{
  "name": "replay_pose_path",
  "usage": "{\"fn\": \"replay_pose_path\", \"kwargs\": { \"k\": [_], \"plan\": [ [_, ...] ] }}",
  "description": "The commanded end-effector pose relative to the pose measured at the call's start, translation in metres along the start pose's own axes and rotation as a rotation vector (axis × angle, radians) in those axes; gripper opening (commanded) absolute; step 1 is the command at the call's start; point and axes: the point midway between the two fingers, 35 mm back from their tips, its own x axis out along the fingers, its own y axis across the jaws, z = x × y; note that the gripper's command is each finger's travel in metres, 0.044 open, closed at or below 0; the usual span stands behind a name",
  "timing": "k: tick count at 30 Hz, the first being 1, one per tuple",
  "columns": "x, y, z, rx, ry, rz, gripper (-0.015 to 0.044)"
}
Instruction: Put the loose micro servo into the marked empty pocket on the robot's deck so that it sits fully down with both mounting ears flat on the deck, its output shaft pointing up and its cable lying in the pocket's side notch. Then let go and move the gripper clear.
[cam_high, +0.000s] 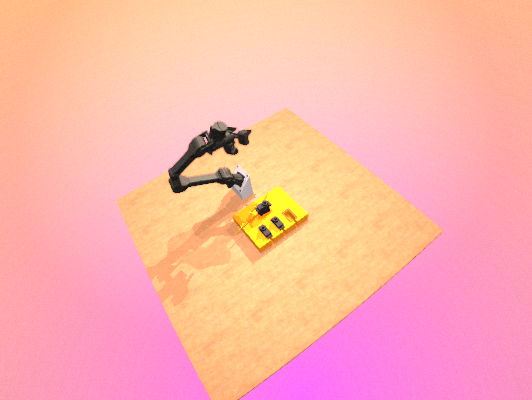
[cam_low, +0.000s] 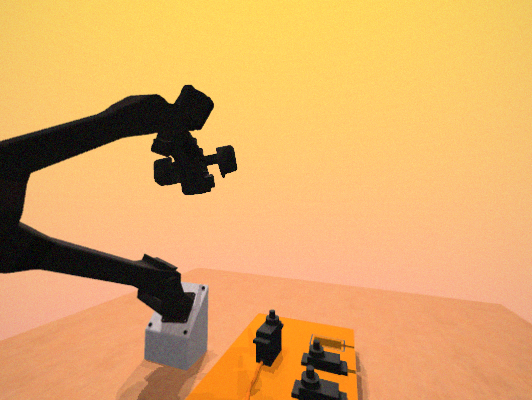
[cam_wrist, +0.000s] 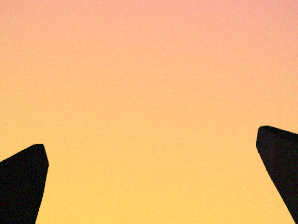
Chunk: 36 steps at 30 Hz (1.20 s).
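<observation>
The loose black micro servo (cam_high: 263, 208) (cam_low: 269, 342) stands upright on top of the yellow deck (cam_high: 280, 196) (cam_low: 300, 325), outside the pocket, with its shaft up. Its orange cable (cam_low: 255, 380) trails from its base over the deck. The marked empty pocket (cam_high: 289, 215) (cam_low: 329, 342) is an outlined recess near the deck's notched edge, beside the seated servos. My gripper (cam_high: 238, 143) (cam_low: 197, 166) (cam_wrist: 154, 147) is wide open and empty, high above the table and well away from the servo. The wrist view shows only the two fingertips against the background.
Two seated black servos (cam_high: 277, 223) (cam_high: 265, 231) (cam_low: 325, 361) (cam_low: 317, 388) stand in a row with the pocket, shafts up. The arm's grey base block (cam_high: 243, 186) (cam_low: 175, 345) stands close to the deck on the wooden table (cam_high: 320, 280) (cam_low: 425, 340).
</observation>
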Motion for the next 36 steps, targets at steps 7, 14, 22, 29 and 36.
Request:
{"fn": "replay_pose_path", "kwargs": {
  "k": [7, 14, 22, 29, 36],
  "plan": [
    [0.012, 0.051, 0.061, 0.16, -0.261, 0.121, 0.044],
    [0.01, 0.08, 0.111, 0.27, -0.466, 0.183, 0.044],
    [-0.001, 0.1, 0.172, 0.378, -0.715, 0.217, 0.044],
    [-0.016, 0.108, 0.223, 0.451, -0.933, 0.208, 0.044],
    [-0.035, 0.109, 0.27, 0.497, -1.151, 0.163, 0.044]
  ]
}}
